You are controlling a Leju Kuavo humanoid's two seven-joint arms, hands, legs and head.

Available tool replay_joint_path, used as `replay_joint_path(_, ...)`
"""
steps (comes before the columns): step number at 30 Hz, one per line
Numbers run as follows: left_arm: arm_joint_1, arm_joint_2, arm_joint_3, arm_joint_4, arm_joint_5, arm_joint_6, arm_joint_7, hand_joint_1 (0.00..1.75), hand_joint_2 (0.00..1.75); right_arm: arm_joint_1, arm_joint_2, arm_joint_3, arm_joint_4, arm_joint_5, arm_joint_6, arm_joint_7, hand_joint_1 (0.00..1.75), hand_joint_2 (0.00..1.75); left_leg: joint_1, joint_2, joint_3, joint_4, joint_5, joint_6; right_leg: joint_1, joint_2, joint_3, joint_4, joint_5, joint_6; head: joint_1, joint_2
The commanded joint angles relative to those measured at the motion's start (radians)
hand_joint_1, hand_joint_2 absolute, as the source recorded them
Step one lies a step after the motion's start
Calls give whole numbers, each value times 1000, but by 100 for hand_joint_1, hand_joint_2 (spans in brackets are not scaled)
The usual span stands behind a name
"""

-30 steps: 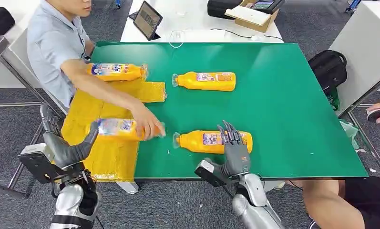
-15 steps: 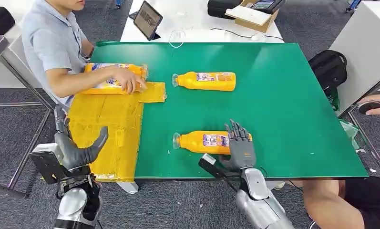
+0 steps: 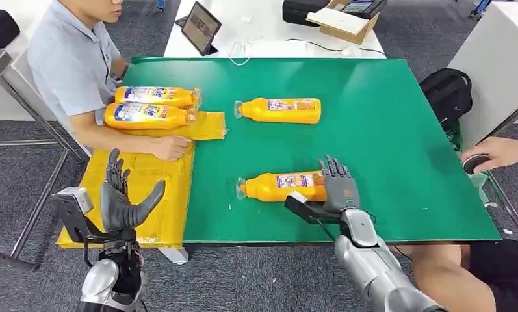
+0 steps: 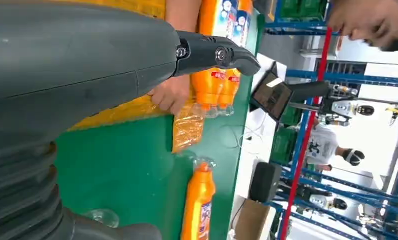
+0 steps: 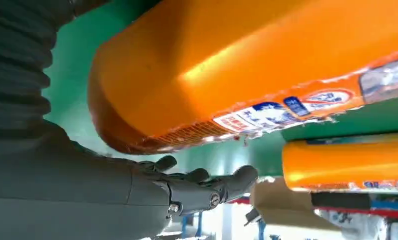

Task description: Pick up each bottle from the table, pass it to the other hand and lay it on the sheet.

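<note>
Four bottles: you are seeing two lying side by side on the yellow sheet (image 3: 145, 188) at its far end, the far sheet bottle (image 3: 155, 96) and the near sheet bottle (image 3: 149, 115), with two more lying on the green table (image 3: 399, 130).
Next bottle: the near bottle (image 3: 283, 186) is lying on its side near the table's front edge, cap pointing toward the sheet; the far bottle (image 3: 279, 110) is lying well beyond it.
Handling: you are probably dealing with a stiff, smooth plastic body that looks full, so fairly heavy and prone to rolling; I would take it around the broad labelled middle, not the narrow neck.
Right hand (image 3: 335, 188): it is reaching over the near bottle's base end, fingers spread and not yet closed around it; nothing is being held.
Left hand (image 3: 121, 201): it is hovering above the sheet's near part, fingers apart, carrying nothing.
Person's hand (image 3: 170, 148): it is resting on the sheet.
</note>
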Motion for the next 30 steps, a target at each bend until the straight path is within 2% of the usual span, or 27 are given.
replay_joint_path(1, -106, 33, -44, 153, 22, -13, 8, 0, 175, -134, 44, -35, 248, -90, 165, -109, 0, 175, 0, 0, 3, -1, 0, -1, 0, 0, 2, 0, 0, -1, 0, 0)
replay_joint_path(2, -118, 33, -47, 169, 31, -17, 7, 0, 175, -137, 47, -29, 253, -100, 192, -131, 30, 175, 1, 0, 3, -1, 0, -1, 1, 0, 3, 0, 0, -3, 0, 0)
replay_joint_path(3, -124, 34, -49, 179, 38, -20, 7, 0, 175, -138, 48, -14, 257, -93, 199, -138, 98, 175, 0, 0, 2, -1, 0, -1, 0, -1, 2, 0, 0, -2, 0, 0)
replay_joint_path(4, -128, 34, -51, 184, 39, -22, 6, 0, 175, -138, 50, -11, 260, -95, 207, -144, 129, 175, 1, 0, 3, 0, 0, -1, 1, 0, 3, 0, 0, -2, 0, 0)
replay_joint_path(7, -128, 34, -51, 184, 39, -22, 6, 0, 175, -138, 50, -11, 260, -95, 207, -144, 129, 175, 1, 0, 4, -1, 0, -1, 1, 0, 4, -1, 0, -2, 0, 0)
replay_joint_path(8, -128, 34, -51, 184, 39, -22, 6, 0, 175, -138, 50, -11, 260, -95, 207, -144, 134, 175, 1, 1, 5, -1, 0, -1, 1, 1, 4, -1, 0, -2, 0, 0)
replay_joint_path(10, -134, 37, -58, 197, 49, -25, 5, 0, 175, -127, 56, -7, 255, -127, 227, -201, 141, 175, 1, 2, 6, -1, 0, -1, 1, 1, 5, -1, 0, -2, 0, 0)
replay_joint_path(11, -139, 38, -60, 206, 56, -28, 3, 0, 175, -120, 55, -4, 251, -142, 237, -233, 161, 175, 1, 2, 7, -2, 0, -2, 1, 1, 6, -1, 0, -3, 0, 0)
replay_joint_path(12, -144, 39, -63, 215, 62, -28, -1, 0, 175, -115, 57, -3, 248, -161, 243, -260, 168, 175, 1, 2, 7, -1, 0, -1, 1, 1, 5, -1, 0, -2, 0, 0)
replay_joint_path(15, -159, 42, -69, 241, 74, -32, -9, 0, 175, -102, 63, 12, 232, -210, 285, -338, 164, 175, 2, 1, 8, -1, 0, -2, 2, 0, 7, -1, 0, -3, 0, 0)
replay_joint_path(16, -164, 42, -70, 250, 78, -34, -10, 0, 175, -101, 64, 21, 230, -216, 301, -350, 175, 175, 1, 1, 8, -2, 0, -1, 2, 0, 7, -2, 0, -2, 0, 0)
replay_joint_path(19, -169, 41, -70, 263, 89, -38, -14, 0, 175, -105, 70, 47, 232, -223, 340, -353, 175, 175, 2, 1, 8, -2, 0, -2, 2, 0, 7, -2, 0, -3, 0, 0)
replay_joint_path(28, -163, 44, -75, 259, 93, -45, -15, 0, 175, -102, 71, 53, 225, -252, 359, -362, 175, 175, 2, 2, 9, -1, 0, -1, 2, 0, 9, -2, 0, -3, 0, 0)
replay_joint_path(30, -148, 52, -95, 247, 91, -71, -24, 0, 175, -53, 78, 33, 161, -314, 257, -465, 175, 175, 1, 2, 10, -1, 0, -1, 2, 0, 9, -1, 0, -2, 0, 0)
